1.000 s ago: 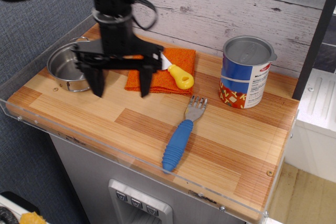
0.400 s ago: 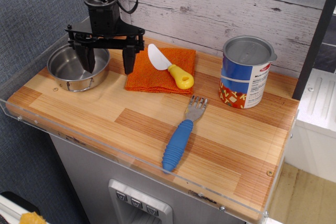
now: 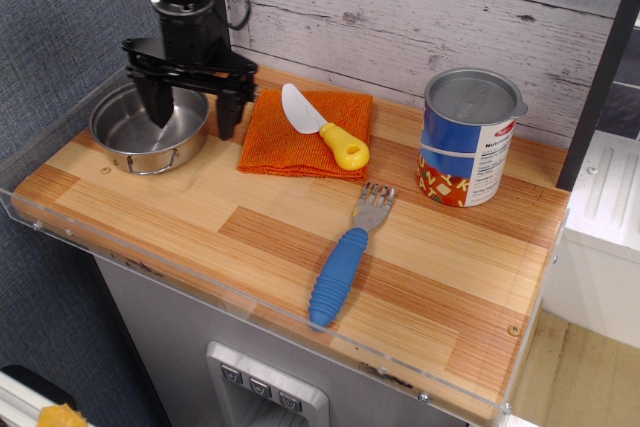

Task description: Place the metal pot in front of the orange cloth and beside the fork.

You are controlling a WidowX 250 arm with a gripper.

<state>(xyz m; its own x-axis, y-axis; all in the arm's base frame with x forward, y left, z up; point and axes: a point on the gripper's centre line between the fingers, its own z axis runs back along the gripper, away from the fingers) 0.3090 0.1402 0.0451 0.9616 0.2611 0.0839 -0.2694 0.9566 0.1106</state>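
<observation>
The metal pot point(image 3: 135, 137) sits at the far left of the wooden counter. My black gripper point(image 3: 193, 119) is open and straddles the pot's right rim: one finger is inside the pot, the other is outside, between the pot and the orange cloth point(image 3: 290, 142). The cloth lies right of the pot near the back wall. The fork point(image 3: 345, 252), with a blue ribbed handle, lies in front of the cloth and to its right, tines pointing to the back.
A white knife with a yellow handle point(image 3: 325, 132) lies on the cloth. A tall blue-labelled tin can point(image 3: 468, 137) stands at the back right. A clear plastic lip point(image 3: 200, 277) runs along the counter's front edge.
My gripper has moved left and back, from in front of the cloth to the pot's right rim, and has come lower. Its fingers are about as wide open as before. Nothing else has moved.
</observation>
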